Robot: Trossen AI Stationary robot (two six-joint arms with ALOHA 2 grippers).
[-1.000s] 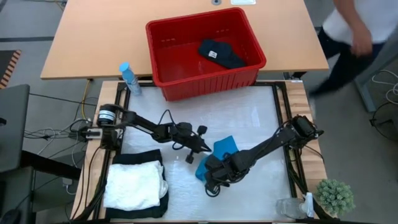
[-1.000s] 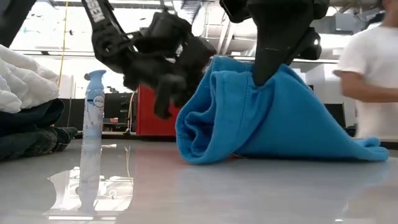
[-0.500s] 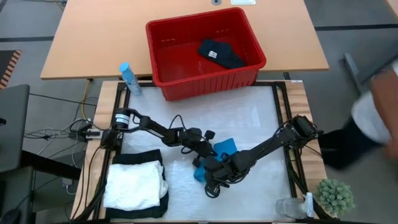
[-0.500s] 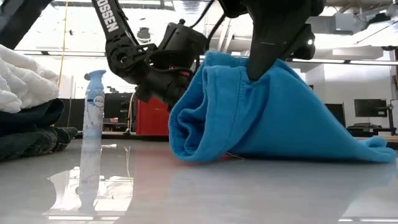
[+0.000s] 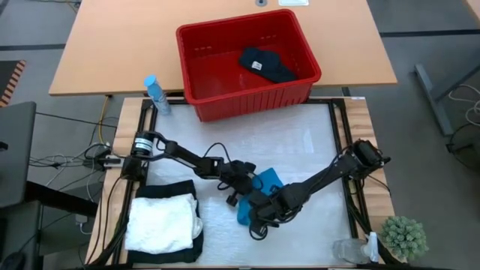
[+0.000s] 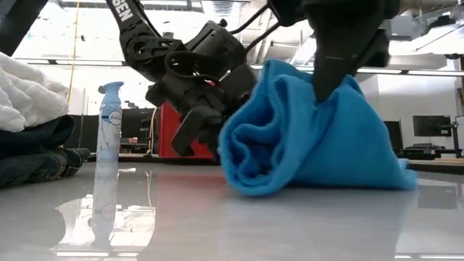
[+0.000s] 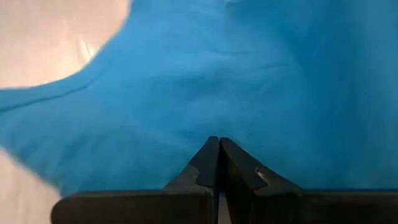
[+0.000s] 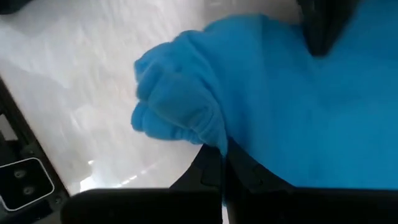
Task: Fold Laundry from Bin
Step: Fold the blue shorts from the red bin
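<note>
Both claws are meeting at the blue garment (image 5: pixel 264 189) near the middle of the white surface (image 5: pixel 300 150). The right claw (image 5: pixel 259 208) is pinching a fold of the blue cloth, fingers (image 8: pixel 214 171) pressed together on it, lifting that edge into a peak in the low view. The left claw (image 5: pixel 246 187) is pressing against the opposite side of the same garment, fingers (image 7: pixel 217 163) together with blue cloth filling the view just ahead; whether cloth is caught between them is unclear. The red bin (image 5: pixel 225 97) is sitting well beyond both claws, holding a black garment (image 5: pixel 267 64). A white crinkled item (image 5: pixel 161 221) is lying on folded black cloth (image 5: pixel 196 238) on the left claw's outer side. A spray bottle (image 5: pixel 156 94) is standing beside the bin.
</note>
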